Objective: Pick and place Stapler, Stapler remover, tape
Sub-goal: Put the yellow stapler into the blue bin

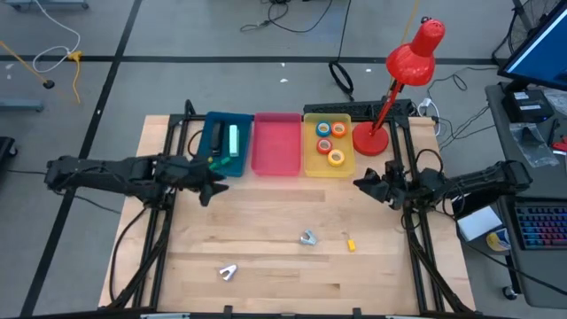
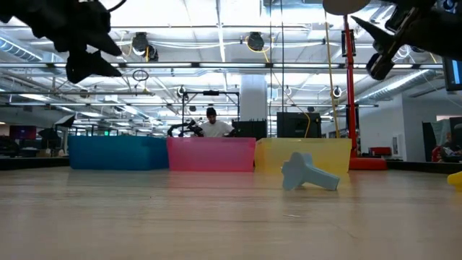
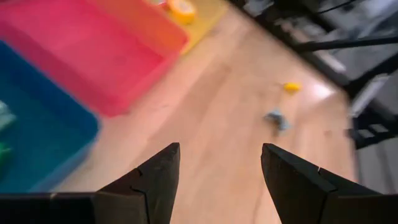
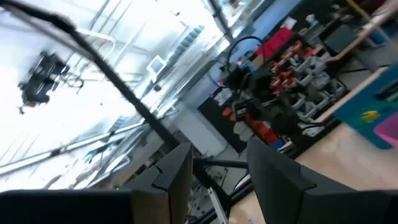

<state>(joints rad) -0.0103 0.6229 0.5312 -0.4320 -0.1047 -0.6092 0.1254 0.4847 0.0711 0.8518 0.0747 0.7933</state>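
- Left gripper point(image 1: 215, 184): fingers spread wide and holding nothing; you see it above the table just in front of the blue bin point(image 1: 215, 123), with bare wood between its fingers point(image 3: 158, 180) in its own wrist view.
- Right gripper point(image 1: 361, 183): also empty, its fingers parted by a narrower gap; it hangs near the table's right edge, in front of the red lamp point(image 1: 403, 80), and its wrist camera looks out at the room, not at the table.
- Blue bin: you can count it as loaded, since a green stapler point(image 1: 233, 140) lies inside with a dark item beside it that you cannot identify.
- Pink bin point(image 1: 275, 142): shows nothing inside from above, so judge this sorting step not yet done.
- Yellow bin point(image 1: 311, 146): holds four tape rolls point(image 1: 332, 143), placed.
- First stapler remover point(image 1: 307, 237): small, grey, claw-shaped; lies loose mid-table, well apart from both grippers.
- Second stapler remover point(image 1: 229, 271): similar pale grey piece, near the front edge, left of centre.
- Yellow piece point(image 1: 351, 244): small, just right of the first remover; too small for you to name.
- Progress, as a judgement: stapler and tape look finished; the removers remain, likely bound for the pink bin.
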